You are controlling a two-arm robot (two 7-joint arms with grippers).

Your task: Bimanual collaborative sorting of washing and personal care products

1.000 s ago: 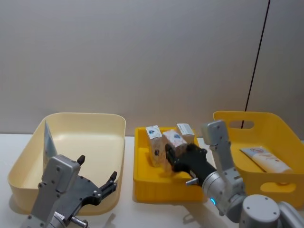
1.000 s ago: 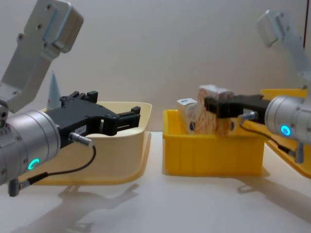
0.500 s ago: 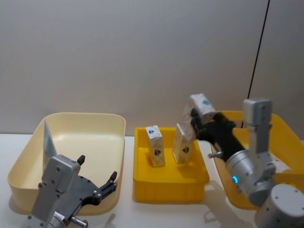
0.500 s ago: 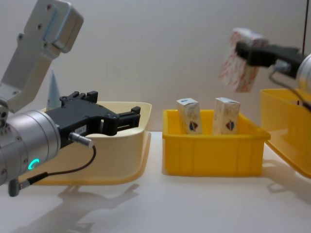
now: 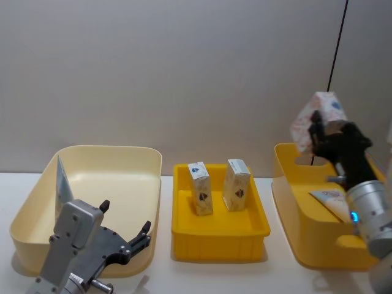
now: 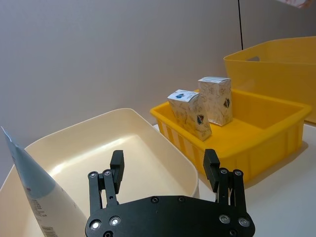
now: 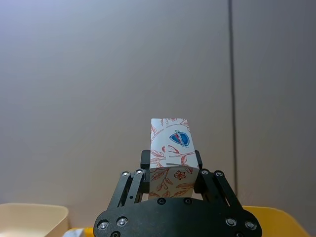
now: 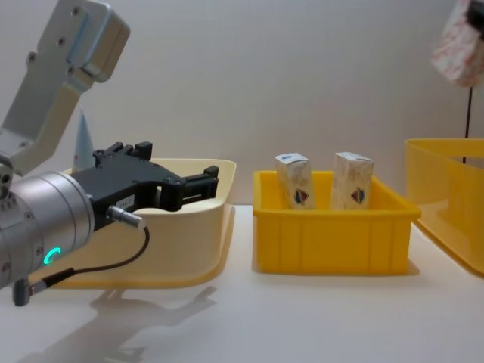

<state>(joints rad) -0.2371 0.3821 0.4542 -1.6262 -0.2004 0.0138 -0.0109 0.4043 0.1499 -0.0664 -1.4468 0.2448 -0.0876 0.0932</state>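
Jaws of the right gripper [image 7: 170, 183] are being kept clenched on a carton [image 5: 318, 119], which is being held high in the air above the near rim of the right bin [image 5: 318, 245]. Jaws of the left gripper [image 6: 165, 170] are being held released and empty, low at the front of the cream bin [image 5: 144, 177]. Inside that bin a tube [image 5: 62, 184] is being leaned against the left wall, just beside the left gripper. On the surface [image 8: 302, 318] between the two big bins a tray [image 5: 217, 236] is being used to hold two more cartons, one tilted [image 5: 200, 187] and one upright [image 5: 236, 184], both well apart from either gripper. A second tube [image 5: 331, 201] is lying in the right bin.

The held carton is being gripped only at its upper part, with most of it hanging below the fingers [image 7: 144, 159], and it is being carried tilted. A slip is judged possible if the arm is swung quickly. If the carton is let go from this height, it could strike the rim or bounce out onto the surface. A release near the rim rather than over the middle would be the likeliest cause of a miss.
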